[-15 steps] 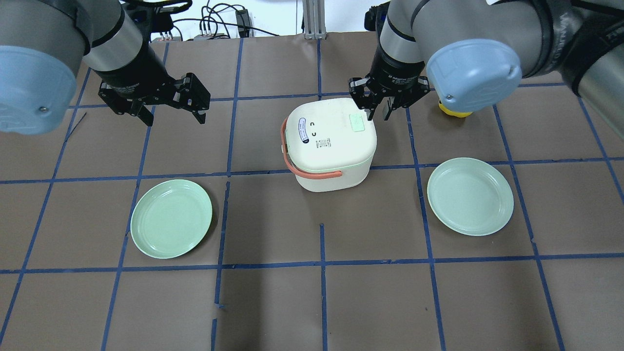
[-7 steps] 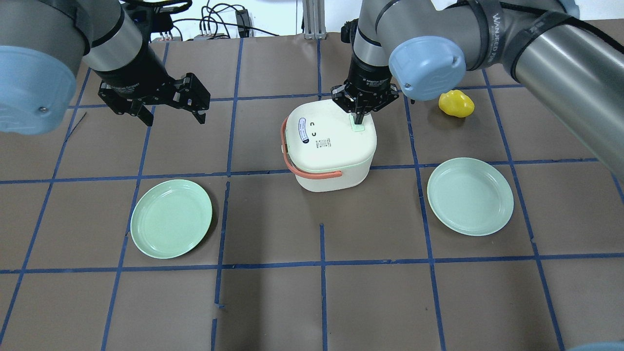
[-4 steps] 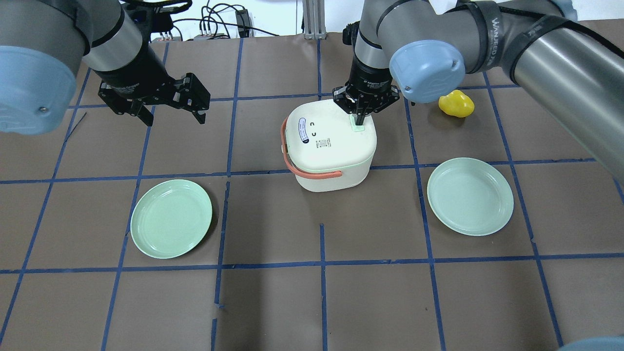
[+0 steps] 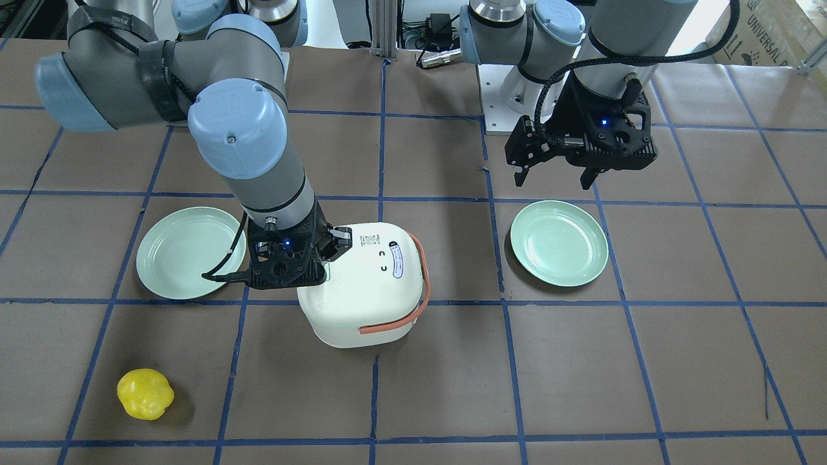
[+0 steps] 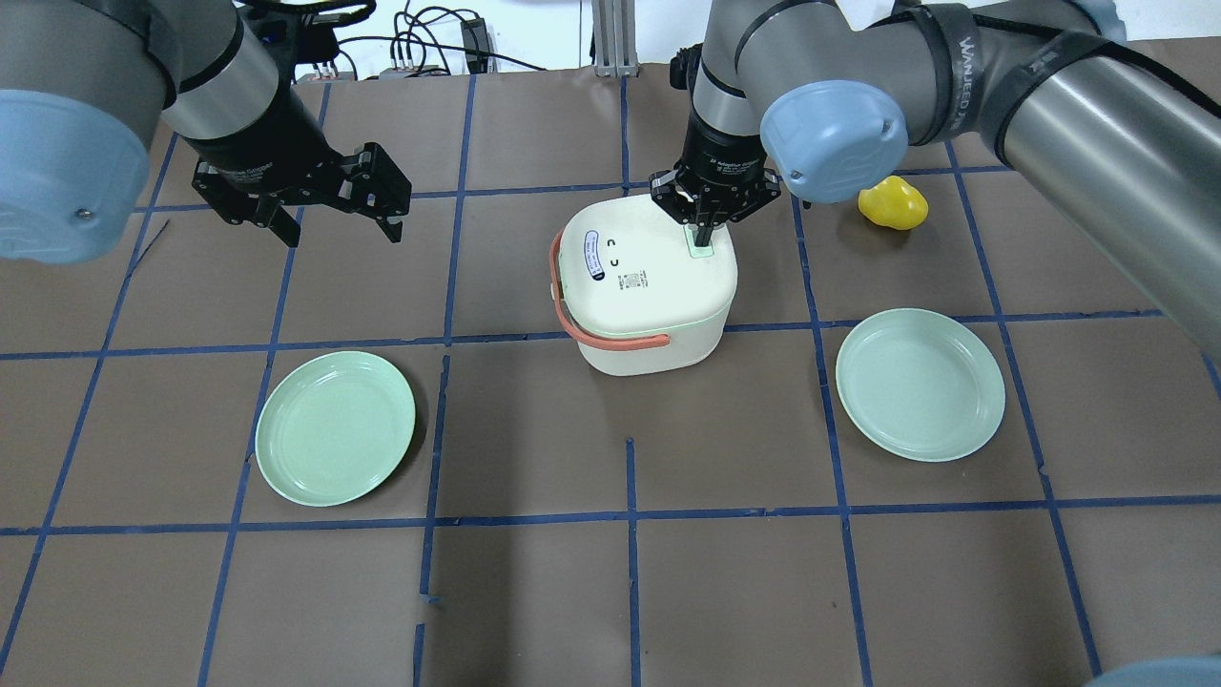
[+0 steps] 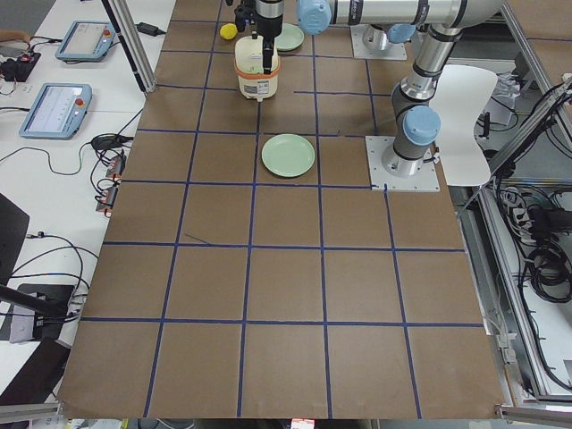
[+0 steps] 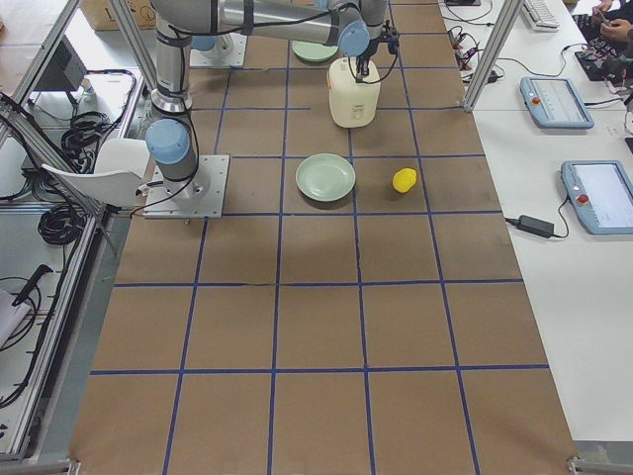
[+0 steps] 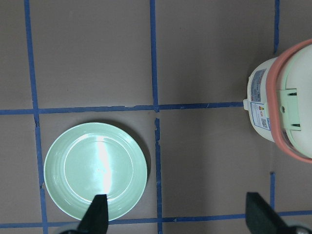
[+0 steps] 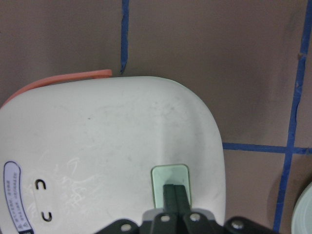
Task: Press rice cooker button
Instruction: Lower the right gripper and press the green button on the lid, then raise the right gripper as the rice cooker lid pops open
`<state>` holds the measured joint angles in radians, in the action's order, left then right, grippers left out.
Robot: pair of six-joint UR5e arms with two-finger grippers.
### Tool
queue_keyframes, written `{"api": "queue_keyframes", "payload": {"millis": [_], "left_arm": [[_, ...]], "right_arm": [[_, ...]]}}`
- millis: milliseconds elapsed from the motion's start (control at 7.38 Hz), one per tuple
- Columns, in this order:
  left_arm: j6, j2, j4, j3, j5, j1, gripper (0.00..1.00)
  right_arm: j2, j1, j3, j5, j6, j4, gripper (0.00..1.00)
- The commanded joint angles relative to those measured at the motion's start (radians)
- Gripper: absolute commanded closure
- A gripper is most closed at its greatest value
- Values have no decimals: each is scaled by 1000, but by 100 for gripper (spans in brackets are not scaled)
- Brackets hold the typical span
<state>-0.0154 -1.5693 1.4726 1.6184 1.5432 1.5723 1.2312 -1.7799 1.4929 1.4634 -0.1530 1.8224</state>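
The white rice cooker with its orange-pink strap handle stands mid-table, lid closed. A small mint-green button sits on the lid's far right corner. My right gripper is shut, pointing down, with its joined fingertips on the button. In the right wrist view the fingertips rest on the button. My left gripper is open and empty, hovering left of the cooker, above the table.
Two pale green plates lie on the table, one front left and one front right. A yellow object lies right of the cooker, behind the right arm. Blue tape lines grid the brown table.
My right gripper has shut and moved left from beside the cooker onto the lid's green button, where it has stayed for the last second. The left arm has not moved.
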Motion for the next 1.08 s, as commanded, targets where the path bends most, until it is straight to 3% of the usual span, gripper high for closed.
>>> {"api": "queue_keyframes", "payload": {"millis": [0, 271, 407, 542, 814, 949], "left_arm": [[0, 0, 0, 0, 0, 0, 0], [0, 0, 0, 0, 0, 0, 0], [0, 0, 0, 0, 0, 0, 0], [0, 0, 0, 0, 0, 0, 0], [0, 0, 0, 0, 0, 0, 0], [0, 0, 0, 0, 0, 0, 0]], "right_arm": [[-3, -1, 1, 0, 1, 0, 90], [-13, 0, -2, 2, 1, 0, 90], [0, 2, -28, 14, 3, -14, 83], [32, 5, -72, 20, 3, -96, 65], [77, 11, -190, 25, 1, -222, 0], [105, 11, -189, 43, 3, -222, 0]]}}
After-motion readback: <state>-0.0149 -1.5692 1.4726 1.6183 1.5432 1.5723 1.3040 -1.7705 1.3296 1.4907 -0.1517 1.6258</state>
